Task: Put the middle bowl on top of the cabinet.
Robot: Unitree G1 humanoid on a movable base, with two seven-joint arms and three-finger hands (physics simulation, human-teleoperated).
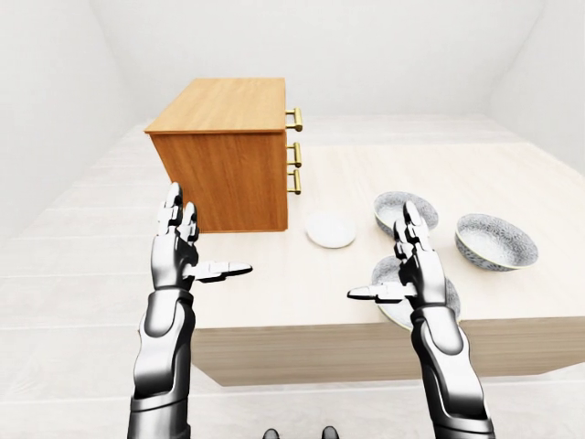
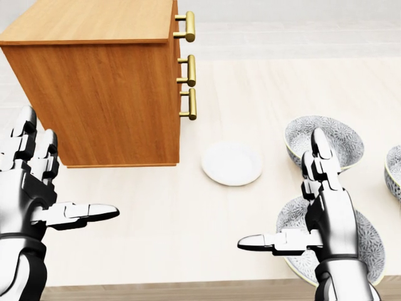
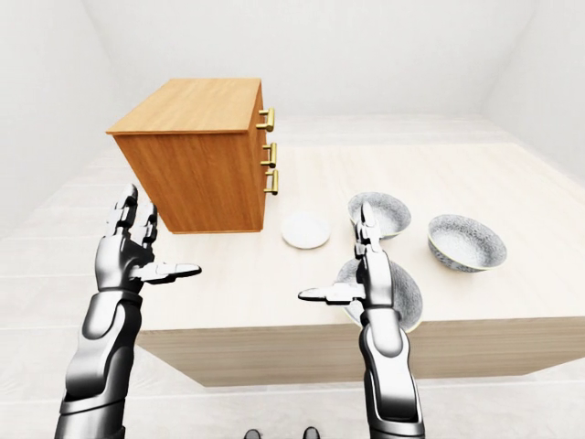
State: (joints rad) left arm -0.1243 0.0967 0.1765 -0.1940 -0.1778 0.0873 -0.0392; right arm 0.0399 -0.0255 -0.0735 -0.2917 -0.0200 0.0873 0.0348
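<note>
- Fingers spread, holding nothing (thumbs point inward): left hand (image 2: 28, 188), right hand (image 2: 326, 216).
- On the table (image 2: 156, 213), the middle bowl (image 2: 341, 141) sits right of the white plate (image 2: 231, 163); the wooden cabinet (image 2: 106, 94) is left.

Open tabletop (image 2: 156, 213) separates the cabinet (image 2: 106, 94) from the bowls (image 2: 326, 139), with a white plate (image 2: 231, 163) between them.

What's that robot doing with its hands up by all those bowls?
The robot isn't holding anything right now. Its left hand and right hand are both open, held up at the near edge of the table. Three patterned bowls sit there: the nearest bowl shows behind the right hand, with the farther bowl and the rightmost bowl beyond. A small white plate lies beside the wooden cabinet. No bowl is on the cabinet yet.
</note>
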